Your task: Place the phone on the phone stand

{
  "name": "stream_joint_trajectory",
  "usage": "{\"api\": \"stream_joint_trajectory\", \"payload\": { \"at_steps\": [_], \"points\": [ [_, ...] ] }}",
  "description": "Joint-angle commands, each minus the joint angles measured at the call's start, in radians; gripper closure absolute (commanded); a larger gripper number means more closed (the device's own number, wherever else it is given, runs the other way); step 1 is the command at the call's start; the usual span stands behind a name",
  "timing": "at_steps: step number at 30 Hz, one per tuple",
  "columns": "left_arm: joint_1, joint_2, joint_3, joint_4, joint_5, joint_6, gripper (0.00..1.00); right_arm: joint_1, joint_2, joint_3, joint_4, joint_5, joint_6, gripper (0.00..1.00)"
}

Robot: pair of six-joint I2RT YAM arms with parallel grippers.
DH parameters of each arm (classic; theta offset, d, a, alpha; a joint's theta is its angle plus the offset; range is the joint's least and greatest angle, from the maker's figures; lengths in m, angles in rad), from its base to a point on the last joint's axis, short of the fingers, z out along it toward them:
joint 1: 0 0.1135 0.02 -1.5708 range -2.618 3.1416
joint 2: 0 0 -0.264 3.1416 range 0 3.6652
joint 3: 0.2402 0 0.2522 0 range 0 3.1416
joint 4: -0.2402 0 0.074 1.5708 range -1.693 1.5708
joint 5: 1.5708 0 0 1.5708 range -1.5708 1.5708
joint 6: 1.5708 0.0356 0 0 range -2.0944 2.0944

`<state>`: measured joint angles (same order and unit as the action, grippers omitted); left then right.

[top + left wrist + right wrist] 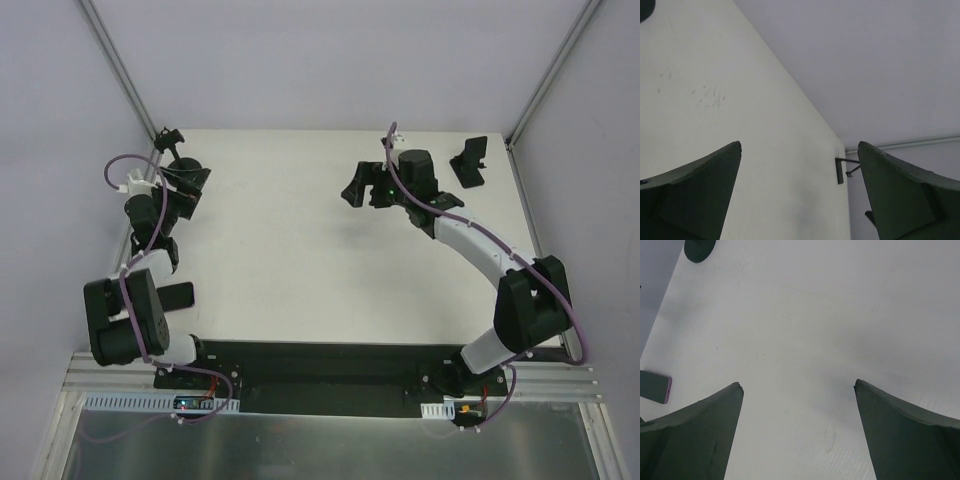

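Phone point(178, 297), a thin flat black slab with rounded corners, lies flat on the white table point(300, 260), well apart from the small black phone stand with its tilted back plate point(470, 160), diagonally across at the near left. The stand sits at the far right corner. The right gripper point(797, 385) hovers near the stand, to its left, jaws spread wide and holding nothing. The left gripper point(799, 145), far across the table from the stand, is equally wide and empty.

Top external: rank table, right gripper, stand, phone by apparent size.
1. table
2. right gripper, though it is raised nearer the camera, so this rank is unsure
3. stand and phone look alike, so they are not ranked
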<state>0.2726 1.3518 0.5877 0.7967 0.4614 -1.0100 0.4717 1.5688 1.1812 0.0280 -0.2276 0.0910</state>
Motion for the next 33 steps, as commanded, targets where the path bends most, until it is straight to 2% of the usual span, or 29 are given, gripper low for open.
{"api": "stream_joint_trajectory", "payload": {
  "at_steps": [1,4,6,10,13,18,26,33],
  "points": [
    [0.069,0.203,0.063,0.461,-0.006,-0.289,0.02,-0.071,-0.111,-0.066,0.078,-0.041,-0.013,0.04],
    [0.096,0.376,0.139,0.639,-0.027,-0.38,0.11,-0.122,-0.141,-0.11,0.107,-0.07,0.001,0.04],
    [0.112,0.456,0.229,0.676,-0.018,-0.415,0.14,-0.143,-0.153,-0.129,0.136,-0.097,0.015,0.04],
    [0.134,0.616,0.374,0.688,-0.009,-0.424,0.1,-0.185,-0.161,-0.16,0.156,-0.118,0.023,0.04],
    [0.142,0.659,0.451,0.682,-0.015,-0.412,0.06,-0.197,-0.164,-0.169,0.168,-0.125,0.029,0.04],
    [0.152,0.679,0.521,0.575,-0.035,-0.358,0.03,-0.205,-0.164,-0.178,0.19,-0.134,0.036,0.04],
    [0.154,0.762,0.606,0.549,-0.063,-0.409,0.11,-0.206,-0.15,-0.183,0.216,-0.144,0.05,0.04],
    [0.154,0.771,0.61,0.513,-0.07,-0.412,0.09,-0.206,-0.13,-0.18,0.234,-0.153,0.062,0.04]
  ]
}}
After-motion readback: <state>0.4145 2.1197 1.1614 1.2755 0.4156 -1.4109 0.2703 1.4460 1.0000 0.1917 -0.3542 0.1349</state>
